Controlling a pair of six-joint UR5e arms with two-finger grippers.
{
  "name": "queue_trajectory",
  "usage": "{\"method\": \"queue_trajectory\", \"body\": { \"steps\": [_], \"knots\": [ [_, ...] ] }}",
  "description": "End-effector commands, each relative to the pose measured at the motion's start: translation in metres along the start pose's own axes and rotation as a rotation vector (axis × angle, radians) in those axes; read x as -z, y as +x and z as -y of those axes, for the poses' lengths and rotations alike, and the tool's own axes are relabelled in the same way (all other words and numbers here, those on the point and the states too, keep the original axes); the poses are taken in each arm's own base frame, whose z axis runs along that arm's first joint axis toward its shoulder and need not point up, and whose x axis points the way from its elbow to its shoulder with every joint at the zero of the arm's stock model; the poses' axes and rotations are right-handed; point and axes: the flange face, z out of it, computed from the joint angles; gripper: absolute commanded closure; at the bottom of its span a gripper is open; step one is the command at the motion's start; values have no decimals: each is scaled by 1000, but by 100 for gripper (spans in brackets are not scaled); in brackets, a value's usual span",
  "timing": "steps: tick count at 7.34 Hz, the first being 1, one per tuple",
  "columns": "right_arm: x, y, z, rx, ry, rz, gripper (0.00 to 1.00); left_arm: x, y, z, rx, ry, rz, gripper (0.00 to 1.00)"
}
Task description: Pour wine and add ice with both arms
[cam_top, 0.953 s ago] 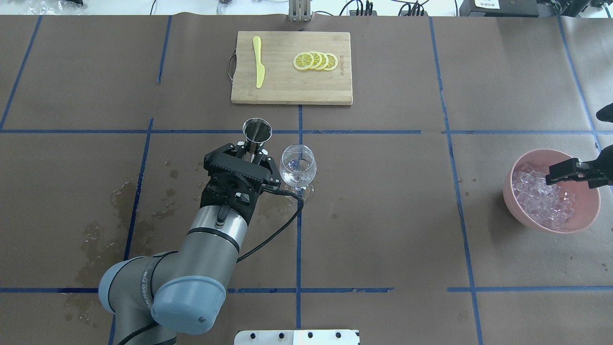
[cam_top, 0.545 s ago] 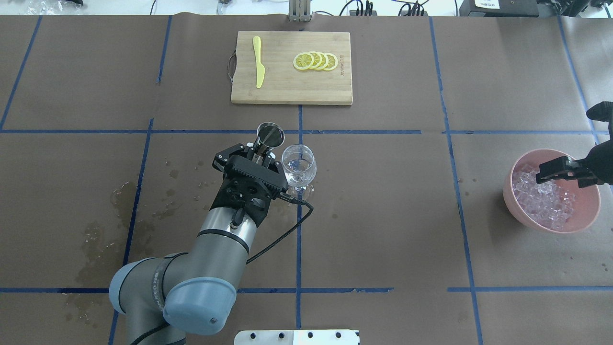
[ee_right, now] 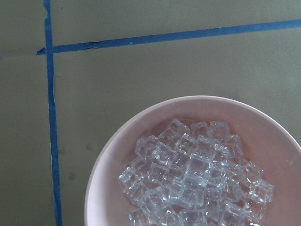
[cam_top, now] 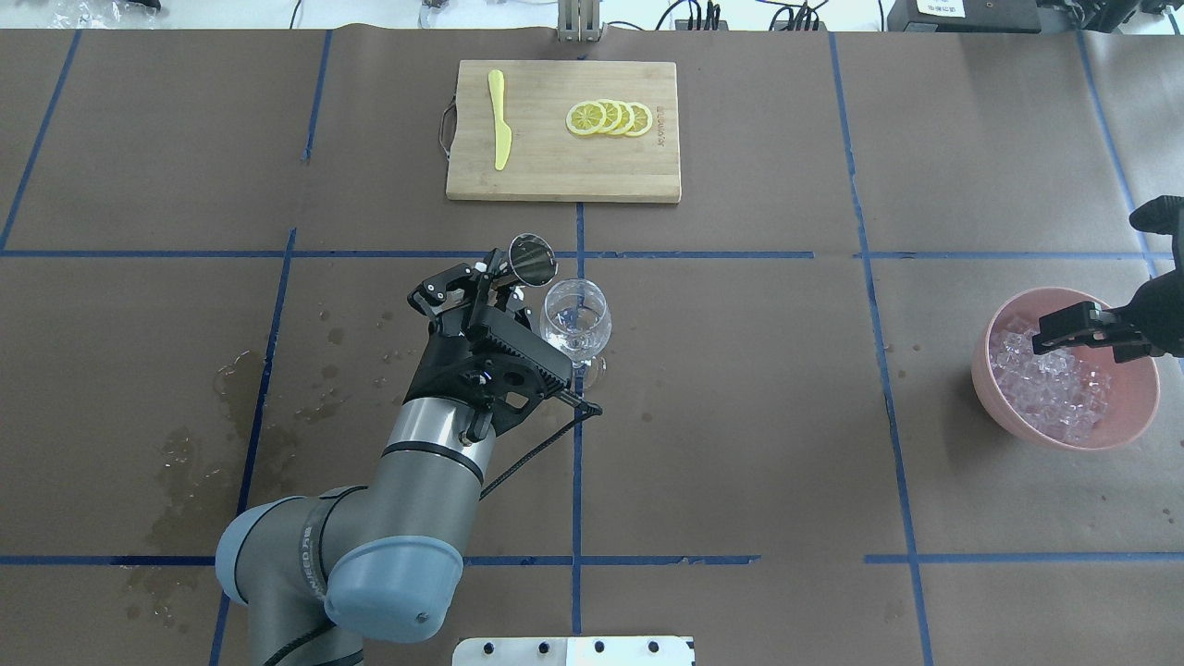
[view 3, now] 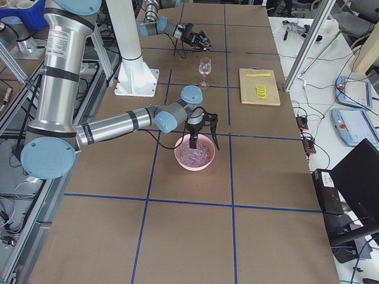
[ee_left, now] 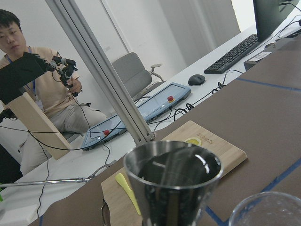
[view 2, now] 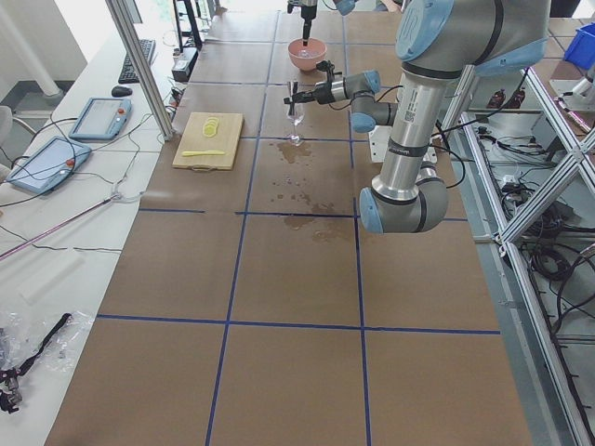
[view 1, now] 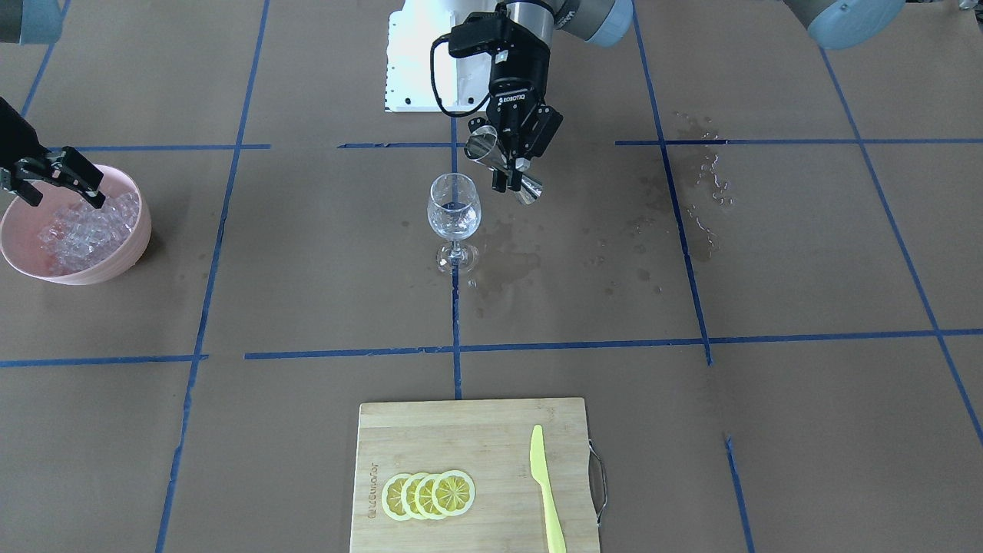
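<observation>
Seen from overhead, with 12 o'clock pointing away from the robot, a rectangular bamboo cutting board [cam_top: 562,166] lay at 12 o'clock from the clear stemmed wine glass [cam_top: 574,319], well apart from it. On the board were a pale yellow plastic knife [cam_top: 499,118] and a row of four overlapping yellow lemon slices [cam_top: 610,117]. Wet stains [cam_top: 231,388] marked the brown paper-covered table [cam_top: 740,416] at 8 to 9 o'clock from the glass. Nothing stood between the glass and the round pink bowl [cam_top: 980,370], which sat far off at 3 o'clock.

The left gripper [cam_top: 490,282] was clamped on the waist of a shiny steel double-cone jigger [cam_top: 532,259]. The jigger was held off the table at 11 o'clock from the glass rim, just beside it, and tilted toward it. The wrist view showed the clear wine [ee_left: 181,167] inside the jigger's cup. I could not tell what the glass held.

The bowl held a heap of small clear ice cubes [cam_top: 1050,388]. The right gripper [cam_top: 1078,340] hung over them, its fingers spread apart and holding nothing.
</observation>
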Motion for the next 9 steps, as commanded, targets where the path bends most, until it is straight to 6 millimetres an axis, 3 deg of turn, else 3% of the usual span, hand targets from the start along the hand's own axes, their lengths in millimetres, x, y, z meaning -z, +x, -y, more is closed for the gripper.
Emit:
{"method": "queue_trajectory", "body": {
  "steps": [1, 9],
  "knots": [
    [0, 0, 0, 1, -1, 0, 0, -1, 1, -2, -136, -8, 10, 100],
    [1, -1, 0, 1, 2, 2, 0, -5, 2, -4, -410, -22, 69, 100]
  ]
}}
